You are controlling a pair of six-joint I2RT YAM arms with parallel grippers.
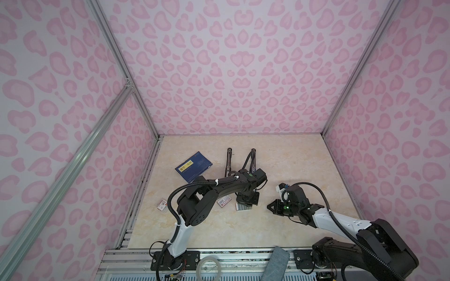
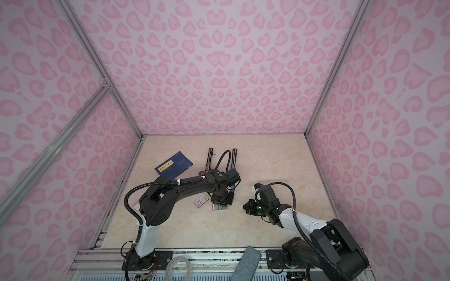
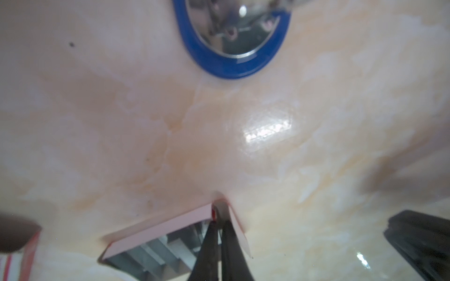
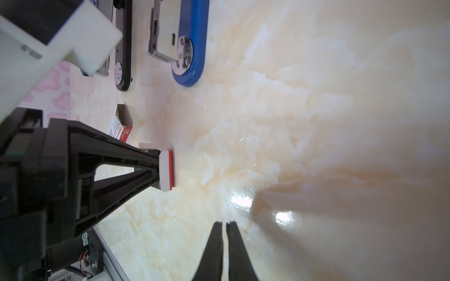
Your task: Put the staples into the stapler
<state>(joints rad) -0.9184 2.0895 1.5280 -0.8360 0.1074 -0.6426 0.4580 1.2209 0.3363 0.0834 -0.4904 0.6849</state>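
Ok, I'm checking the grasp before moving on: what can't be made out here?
Whether the left gripper pinches any thin silvery-grey metal staples: left wrist view, its shut fingers cover the contact; top views, the wrist hides it.
The blue-based metal stapler: left wrist view, cut by the edge, blurred.
Print on the small white red-labelled box: top views, too small.

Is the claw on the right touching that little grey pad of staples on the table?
Apart. In a top view a stretch of bare table lies between the right gripper and the staples.
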